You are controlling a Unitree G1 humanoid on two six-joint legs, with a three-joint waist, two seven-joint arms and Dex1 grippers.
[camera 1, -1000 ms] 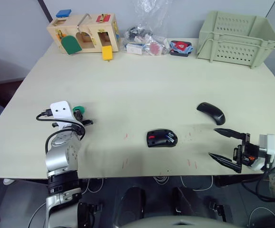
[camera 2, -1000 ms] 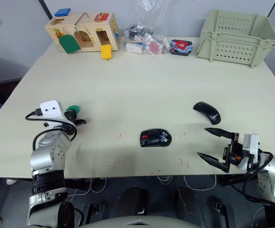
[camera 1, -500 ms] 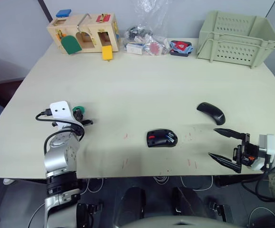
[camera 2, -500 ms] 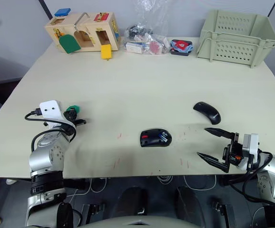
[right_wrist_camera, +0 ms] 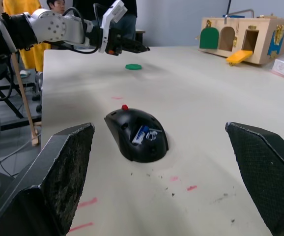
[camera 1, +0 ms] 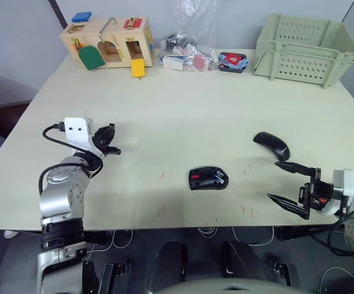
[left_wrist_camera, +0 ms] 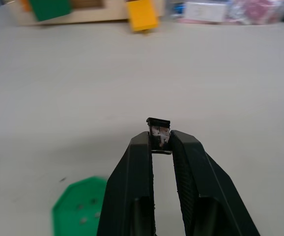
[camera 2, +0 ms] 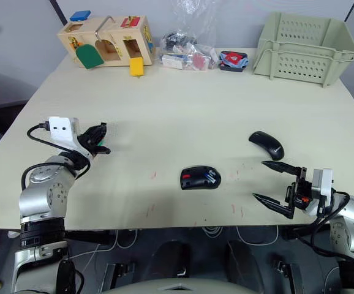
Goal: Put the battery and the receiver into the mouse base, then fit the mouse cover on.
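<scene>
My left gripper (left_wrist_camera: 160, 140) is shut on the receiver (left_wrist_camera: 159, 129), a tiny black plug pinched at its fingertips and held above the table at the left (camera 1: 108, 139). The mouse base (camera 1: 207, 178) lies open at mid-table, red patch showing. The battery (right_wrist_camera: 141, 133) sits inside it, white with a blue end. The mouse cover (camera 1: 272, 145), a glossy black shell, rests to the right of the base. Near the front right edge, my right gripper (camera 1: 273, 181) stands wide open and empty, pointing toward the base.
A flat green hexagonal piece (left_wrist_camera: 80, 214) lies on the table under my left gripper. Along the far edge stand a wooden latch box (camera 1: 106, 41), plastic bags of parts (camera 1: 188, 55) and a pale green crate (camera 1: 305, 48). People stand beyond the table (right_wrist_camera: 58, 6).
My left gripper has lifted off the table by the green piece, with the receiver between its fingers. The right gripper has barely shifted.
</scene>
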